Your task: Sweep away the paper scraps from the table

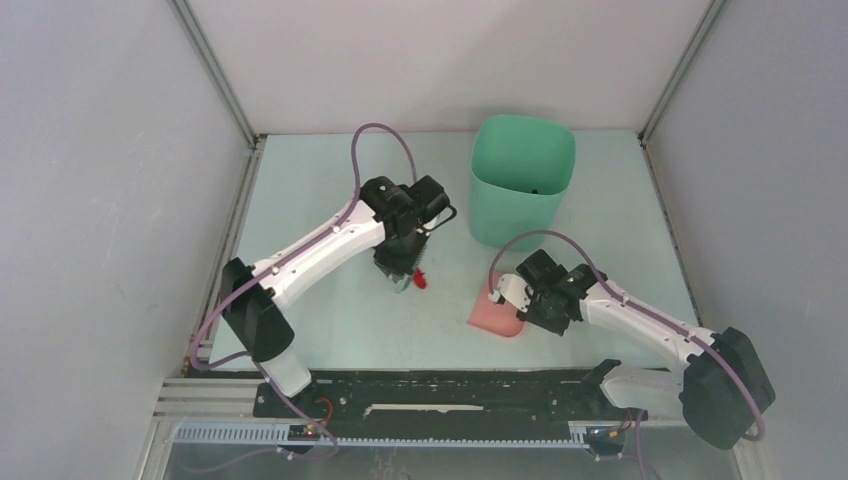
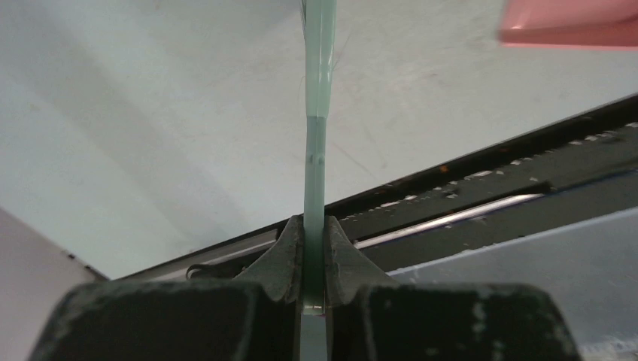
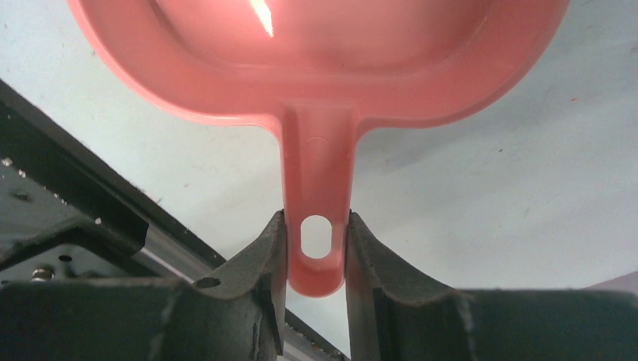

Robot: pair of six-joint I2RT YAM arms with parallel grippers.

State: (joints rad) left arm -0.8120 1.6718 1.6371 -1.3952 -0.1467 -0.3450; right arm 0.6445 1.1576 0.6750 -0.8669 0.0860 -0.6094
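White arms, black joints, purple cables

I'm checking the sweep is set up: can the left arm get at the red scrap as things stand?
Probably yes. The left gripper is shut on the brush, and the red scrap lies close beside its tip on bare table, nothing between. The dustpan, held by the right gripper, sits further right.

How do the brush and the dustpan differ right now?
Colour: the brush is pale green, the dustpan pink. Shape: the brush handle shows as a thin edge-on strip; the dustpan is a broad scoop with a holed handle. Place: the brush sits beside a red paper scrap, the dustpan further right. Shared: each is clamped by its handle, in the left pincer and right pincer respectively.
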